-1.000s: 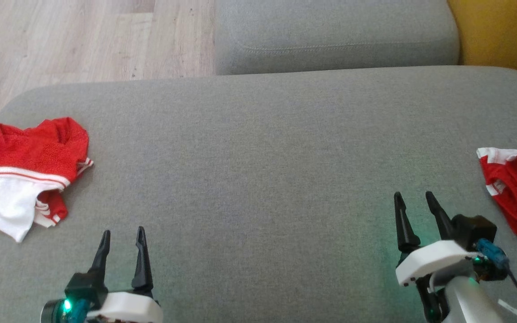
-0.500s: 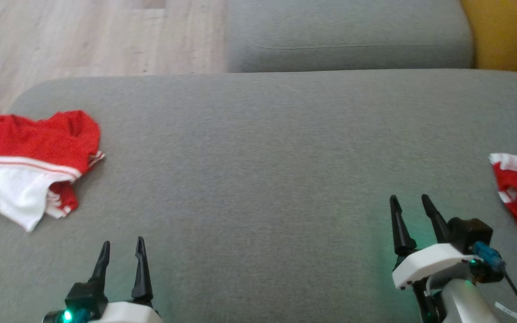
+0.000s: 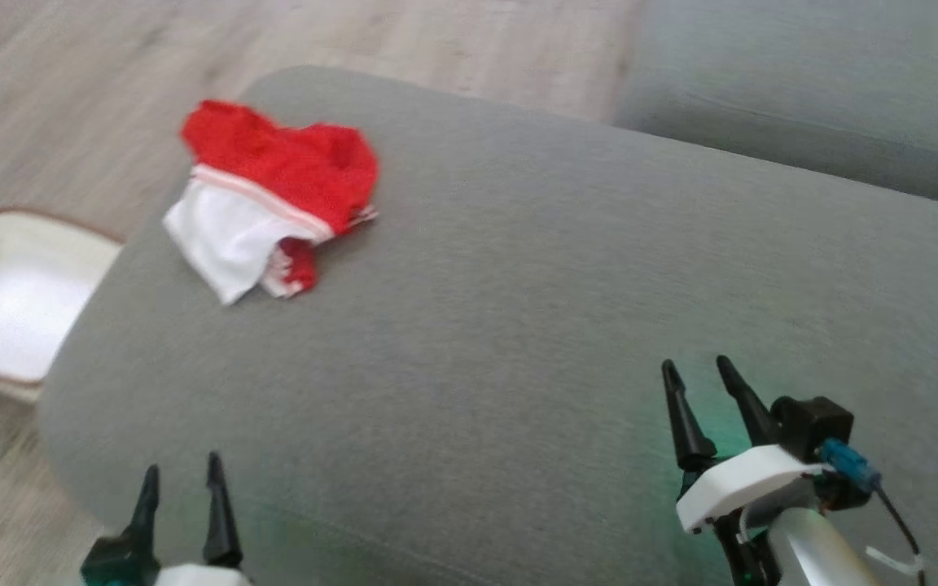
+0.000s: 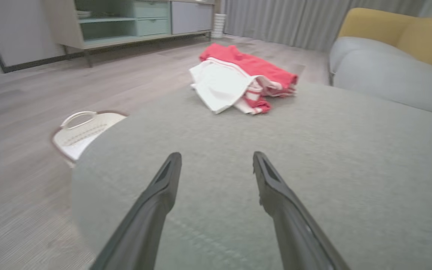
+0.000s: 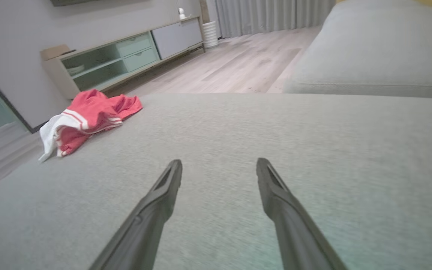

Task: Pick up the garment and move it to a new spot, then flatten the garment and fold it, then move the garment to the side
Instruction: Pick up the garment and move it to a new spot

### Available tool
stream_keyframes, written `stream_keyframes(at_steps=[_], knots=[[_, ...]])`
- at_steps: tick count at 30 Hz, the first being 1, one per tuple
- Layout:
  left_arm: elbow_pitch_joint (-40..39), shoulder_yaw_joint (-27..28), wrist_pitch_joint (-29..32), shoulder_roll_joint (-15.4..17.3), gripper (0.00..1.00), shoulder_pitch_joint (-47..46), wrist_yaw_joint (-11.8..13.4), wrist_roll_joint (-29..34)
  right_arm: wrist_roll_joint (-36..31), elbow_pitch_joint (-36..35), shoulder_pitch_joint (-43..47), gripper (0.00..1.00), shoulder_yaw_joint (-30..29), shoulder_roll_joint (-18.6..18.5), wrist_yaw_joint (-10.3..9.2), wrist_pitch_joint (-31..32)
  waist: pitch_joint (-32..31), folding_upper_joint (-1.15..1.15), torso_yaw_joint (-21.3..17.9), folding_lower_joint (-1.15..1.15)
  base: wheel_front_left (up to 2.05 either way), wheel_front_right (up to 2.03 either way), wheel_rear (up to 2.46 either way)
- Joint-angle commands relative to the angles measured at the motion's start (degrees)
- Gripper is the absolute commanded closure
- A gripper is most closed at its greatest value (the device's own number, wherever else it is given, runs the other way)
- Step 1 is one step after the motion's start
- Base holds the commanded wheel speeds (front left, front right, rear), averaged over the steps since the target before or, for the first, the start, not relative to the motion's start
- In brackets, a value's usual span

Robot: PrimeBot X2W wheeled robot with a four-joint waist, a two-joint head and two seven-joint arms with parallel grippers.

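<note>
A crumpled red and white garment (image 3: 273, 195) lies near the far left corner of the grey sofa cushion (image 3: 518, 309). The left wrist view has the garment (image 4: 238, 78) ahead beyond the fingers; in the right wrist view the garment (image 5: 84, 116) lies far to the left. My left gripper (image 3: 180, 480) hovers open at the cushion's near left edge, well short of the garment. Over the near right part of the cushion, my right gripper (image 3: 693, 374) is open too. Nothing sits between either pair of fingers.
A white laundry basket (image 3: 5, 293) with a brown rim stands on the wooden floor left of the cushion. A second grey cushion (image 3: 803, 98) lies at the back right. A low cabinet (image 5: 122, 56) stands against the far wall.
The camera has swung left, so the whole scene shifted right and the basket came into view. The second red garment at the right has left the picture. Both grippers stay open.
</note>
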Motion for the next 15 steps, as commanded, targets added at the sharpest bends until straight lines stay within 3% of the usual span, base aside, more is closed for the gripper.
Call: stream_keyframes(at_steps=[1,10,15], knots=[[-1.2,3.2,-0.5,0.1,0.0,0.1,-0.1,-0.2,0.6,-1.4,-2.3,0.0,2.4,-0.1,-0.03,-0.6,0.9,0.0,5.6,0.0,0.0,0.0,0.0],[-4.3,9.0,-0.5,0.2,0.0,-1.6,-2.5,1.5,0.9,-1.0,-4.2,0.0,5.6,-0.1,-0.03,-0.6,3.4,0.0,5.0,0.0,0.0,0.0,0.0],[-8.6,10.7,-0.5,3.0,0.0,-9.1,-6.2,0.2,-1.0,-1.2,-6.1,0.0,6.1,-0.1,-0.03,-0.6,7.0,0.0,2.2,0.0,0.0,0.0,0.0]])
